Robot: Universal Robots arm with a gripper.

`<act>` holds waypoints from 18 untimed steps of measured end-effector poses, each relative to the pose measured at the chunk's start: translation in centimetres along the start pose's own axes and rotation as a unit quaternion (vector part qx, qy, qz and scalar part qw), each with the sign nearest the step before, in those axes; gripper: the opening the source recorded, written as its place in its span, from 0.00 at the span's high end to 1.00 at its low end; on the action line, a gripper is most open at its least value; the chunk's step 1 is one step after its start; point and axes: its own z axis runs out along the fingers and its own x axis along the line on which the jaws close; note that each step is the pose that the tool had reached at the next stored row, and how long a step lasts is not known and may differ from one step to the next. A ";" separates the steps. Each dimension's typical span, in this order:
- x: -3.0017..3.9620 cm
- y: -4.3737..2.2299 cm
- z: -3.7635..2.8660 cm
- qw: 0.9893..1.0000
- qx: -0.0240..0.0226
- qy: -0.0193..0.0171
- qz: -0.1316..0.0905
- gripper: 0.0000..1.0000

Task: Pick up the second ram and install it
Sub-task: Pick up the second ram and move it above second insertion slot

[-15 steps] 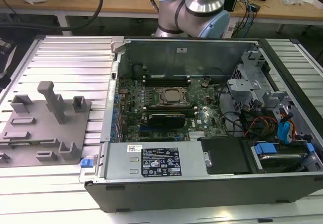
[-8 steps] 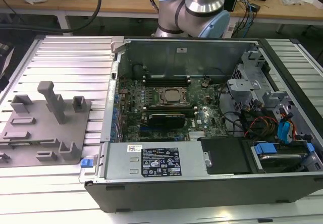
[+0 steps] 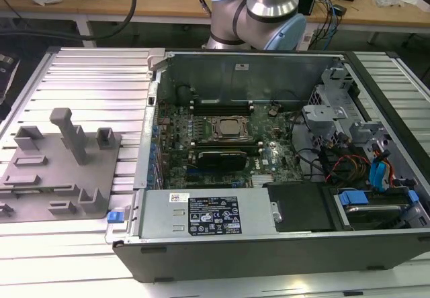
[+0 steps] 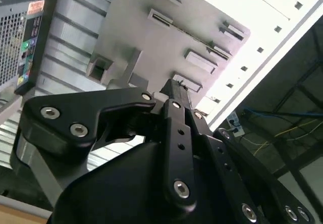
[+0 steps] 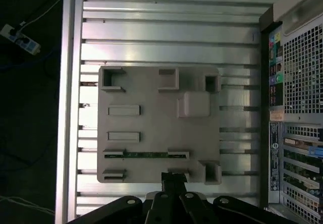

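The gripper (image 5: 174,177) is pointing down, fingers (image 4: 175,90) together.
The arm (image 3: 259,6) is standing upright in the exterior view, wrist facing downward.

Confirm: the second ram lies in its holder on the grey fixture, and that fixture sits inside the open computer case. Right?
Not quite. The second ram does lie in its holder on the grey fixture, but that fixture sits outside the open computer case, beside it on the slatted table. The first wrist view shows this.
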 end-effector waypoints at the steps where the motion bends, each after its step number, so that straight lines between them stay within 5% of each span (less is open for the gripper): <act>1: 0.00 0.00 0.00 1.000 -0.001 0.001 -0.023 0.89; 4: 0.00 0.00 0.00 0.998 -0.001 0.003 -0.057 0.89; 7: -0.01 0.00 0.00 0.992 -0.001 0.006 -0.124 0.89; 10: 0.00 0.00 0.00 0.988 0.002 0.008 -0.153 0.89; 12: 0.00 -0.01 0.00 0.987 0.004 0.009 -0.162 0.89; 18: 0.00 0.00 0.01 0.978 0.013 0.013 -0.210 0.89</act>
